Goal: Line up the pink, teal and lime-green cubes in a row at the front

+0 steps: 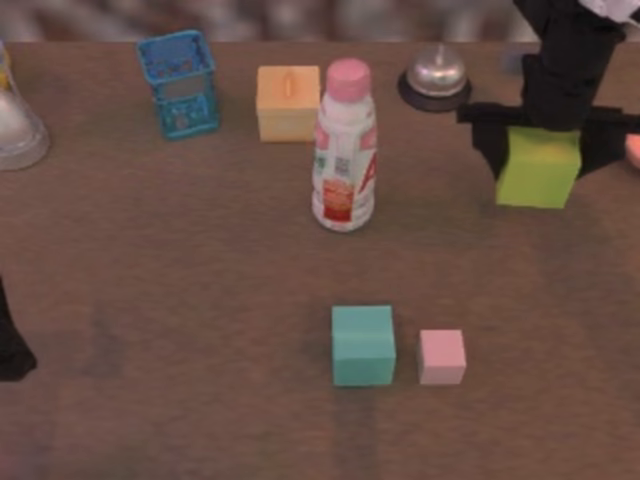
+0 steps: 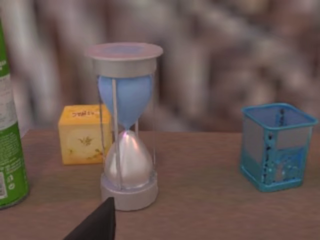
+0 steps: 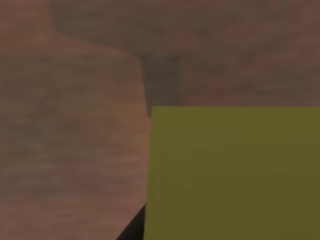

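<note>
My right gripper (image 1: pixel 541 150) is at the back right of the table, shut on the large lime-green cube (image 1: pixel 538 166), one black finger on each side of it. That cube (image 3: pixel 235 175) fills much of the right wrist view, with one fingertip (image 3: pixel 136 227) against its edge. The teal cube (image 1: pixel 363 345) and the small pale pink cube (image 1: pixel 441 356) rest side by side at the front centre, a small gap between them, the pink one on the right. My left gripper (image 1: pixel 12 352) is parked at the table's left edge, open and holding nothing.
Along the back stand a blue mesh basket (image 1: pixel 180 82), a pale orange slotted box (image 1: pixel 288 102), a pink-capped bottle (image 1: pixel 345 145) and a silver bell (image 1: pixel 437 75). An hourglass (image 2: pixel 126 125), a yellow box (image 2: pixel 82 134) and a green can (image 2: pixel 10 150) are at the far left.
</note>
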{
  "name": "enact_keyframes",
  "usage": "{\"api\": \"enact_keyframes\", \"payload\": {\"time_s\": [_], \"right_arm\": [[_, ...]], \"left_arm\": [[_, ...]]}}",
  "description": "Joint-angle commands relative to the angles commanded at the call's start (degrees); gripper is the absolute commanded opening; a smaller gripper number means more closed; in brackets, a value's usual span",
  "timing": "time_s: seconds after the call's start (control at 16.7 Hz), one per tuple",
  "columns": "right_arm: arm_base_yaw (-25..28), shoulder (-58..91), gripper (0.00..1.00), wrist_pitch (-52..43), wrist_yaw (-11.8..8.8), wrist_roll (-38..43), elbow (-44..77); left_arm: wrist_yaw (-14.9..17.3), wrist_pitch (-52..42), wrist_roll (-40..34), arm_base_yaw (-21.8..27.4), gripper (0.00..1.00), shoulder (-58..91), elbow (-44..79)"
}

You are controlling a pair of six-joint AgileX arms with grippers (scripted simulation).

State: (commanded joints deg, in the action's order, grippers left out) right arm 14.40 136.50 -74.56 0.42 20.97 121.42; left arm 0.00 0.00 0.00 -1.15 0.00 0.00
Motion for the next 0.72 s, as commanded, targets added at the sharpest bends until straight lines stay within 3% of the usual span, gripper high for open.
{"api": "enact_keyframes", "payload": {"time_s": [0.18,0.36,0.72], "right_arm": [[-0.17,0.24,0.00,0.10,-0.01,0.24,-0.01],[3.75,1.18,0.00,-1.03,0.07,3.95,2.19],[24.39,4.38,0.00,-5.86,0.12,20.39,9.77]], "left_arm": [[0.00,0.00,0.00,0.00,1.00,0.00,0.00],[0.00,0.00,0.00,0.00,1.00,0.00,0.00],[0.00,0.00,0.00,0.00,1.00,0.00,0.00]]}}
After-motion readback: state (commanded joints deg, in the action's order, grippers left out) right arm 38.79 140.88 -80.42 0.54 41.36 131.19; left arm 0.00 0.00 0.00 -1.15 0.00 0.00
